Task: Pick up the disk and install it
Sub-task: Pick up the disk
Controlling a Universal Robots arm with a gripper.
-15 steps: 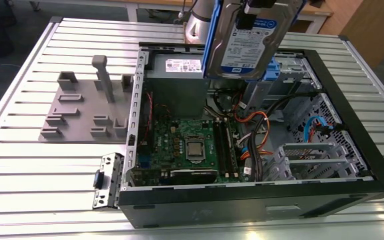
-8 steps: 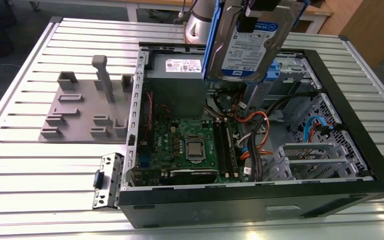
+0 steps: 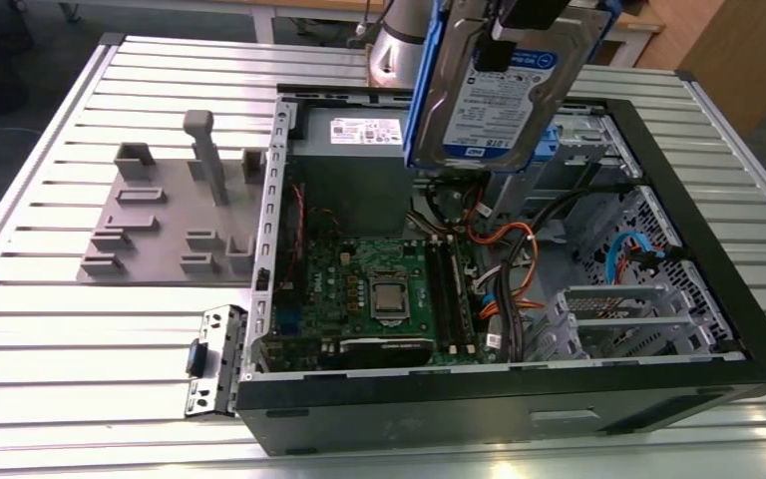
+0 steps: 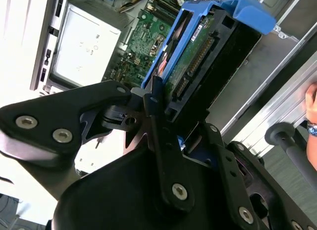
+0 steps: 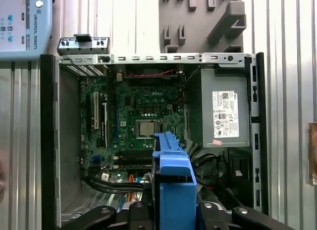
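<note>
hand point(image 4: 174, 122) clamped on disk point(image 3: 497, 90) above open computer case point(image 3: 710, 261) on slatted metal table point(image 3: 77, 339)

Exterior view: high, angled down on the open case point(image 3: 490, 409), mid range. First wrist view: straight down into the case from above, disk point(image 5: 173, 180) in the foreground. Second wrist view: very close, tilted, sighting along the disk. All three share the motherboard point(image 3: 383, 289) and power supply point(image 3: 356, 150).

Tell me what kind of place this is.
Probably a robotics lab or test bench: an open computer case lies on a slatted metal table, beside a grey fixture plate, with the disk held above it.
</note>
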